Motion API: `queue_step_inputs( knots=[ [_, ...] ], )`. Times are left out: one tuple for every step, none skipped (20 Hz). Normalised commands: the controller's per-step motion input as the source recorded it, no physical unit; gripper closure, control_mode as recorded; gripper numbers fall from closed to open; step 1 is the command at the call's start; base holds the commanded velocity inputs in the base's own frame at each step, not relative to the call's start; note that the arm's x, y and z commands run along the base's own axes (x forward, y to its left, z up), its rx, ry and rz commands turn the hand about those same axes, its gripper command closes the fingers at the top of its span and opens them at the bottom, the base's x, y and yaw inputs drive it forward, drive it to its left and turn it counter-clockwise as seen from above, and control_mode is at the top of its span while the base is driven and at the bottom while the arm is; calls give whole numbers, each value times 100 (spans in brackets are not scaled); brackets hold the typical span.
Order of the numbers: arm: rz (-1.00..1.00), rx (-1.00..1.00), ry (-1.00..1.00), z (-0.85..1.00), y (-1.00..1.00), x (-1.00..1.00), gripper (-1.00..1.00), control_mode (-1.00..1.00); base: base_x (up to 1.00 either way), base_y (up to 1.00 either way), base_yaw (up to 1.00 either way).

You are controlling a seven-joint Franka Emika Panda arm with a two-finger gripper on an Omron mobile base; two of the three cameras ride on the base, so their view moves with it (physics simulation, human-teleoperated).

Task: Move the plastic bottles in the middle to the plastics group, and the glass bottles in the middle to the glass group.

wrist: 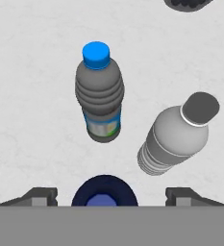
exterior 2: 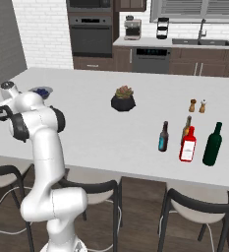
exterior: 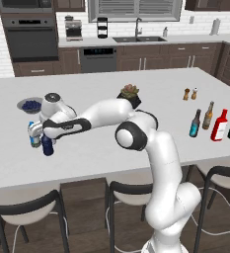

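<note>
Since the gripper point(wrist: 104, 194) stands wide open around the navy bottle point(wrist: 104, 194) near the counter's left edge, holding nothing, that light, slick, stiff plastic looks best gripped mid-body.

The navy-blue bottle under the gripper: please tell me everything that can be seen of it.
The navy-blue bottle is small, stout and dark, with a rounded shoulder and a lighter blue cap; it looks like opaque plastic. It stands upright on the white counter, near the blue-labelled water bottle and the pale water bottle, apart from both. In the hand view it sits between the fingertips of the gripper, whose jaws stand wide on either side without touching it. In the left base view it shows below the hand.
</note>
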Motion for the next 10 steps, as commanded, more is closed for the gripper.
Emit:
queue_step_inputs(
  knots=[
    [0,0,0,0,0,0,-100,-100,0,0,0],
    [0,0,0,0,0,0,-100,-100,0,0,0],
    [0,0,0,3,0,0,-100,-100,0,0,0],
    [0,0,0,9,0,0,-100,-100,0,0,0],
    [0,0,0,16,0,0,-100,-100,0,0,0],
    [-1,0,0,29,-7,-19,-100,-100,0,0,0],
    [-3,0,0,35,-12,-41,-100,-100,0,0,0],
    [-5,0,0,41,-28,-74,-100,-100,0,0,0],
    [-8,0,0,41,-48,-100,-100,-100,0,0,0],
    [-9,2,0,46,-63,-100,-100,-100,0,0,0]
  ],
)
